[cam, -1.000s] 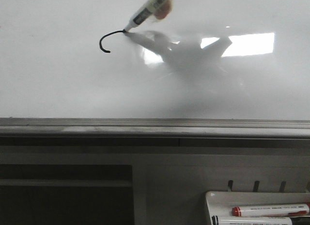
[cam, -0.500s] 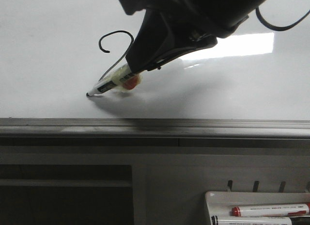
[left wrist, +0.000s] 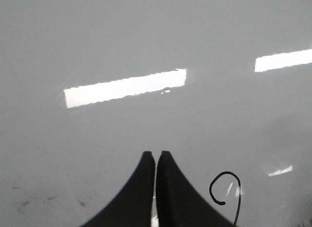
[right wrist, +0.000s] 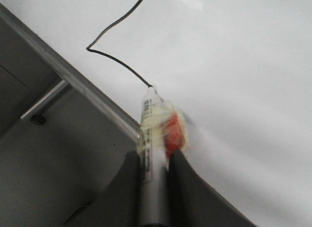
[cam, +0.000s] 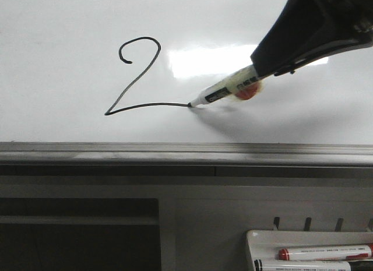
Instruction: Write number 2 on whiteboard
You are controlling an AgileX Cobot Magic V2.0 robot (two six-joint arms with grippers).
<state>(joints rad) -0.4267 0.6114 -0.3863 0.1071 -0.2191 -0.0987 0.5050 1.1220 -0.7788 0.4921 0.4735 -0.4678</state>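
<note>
A black number 2 [cam: 135,78] with a curled hook, a diagonal and a base stroke stands on the glossy whiteboard [cam: 58,61]. My right gripper [cam: 265,64] is shut on a white marker [cam: 224,91] with yellow tape and a red patch. The marker's tip touches the board at the right end of the base stroke [right wrist: 150,87]. The right wrist view shows the marker [right wrist: 152,139] between the fingers and the lower part of the 2 [right wrist: 109,36]. My left gripper [left wrist: 156,156] is shut and empty over the board, beside the hook of the 2 [left wrist: 225,188].
The board's grey metal rim [cam: 186,151] runs along its lower edge. A white marker tray [cam: 262,239] at the lower right holds a red-capped marker [cam: 323,253] and another marker [cam: 303,265]. A dark shelf opening [cam: 76,236] lies at the lower left.
The marker went from the hook's end down the diagonal to the lower left, then right along the base. The 2 grew from a hook to a full numeral. The right gripper now enters from the upper right.
</note>
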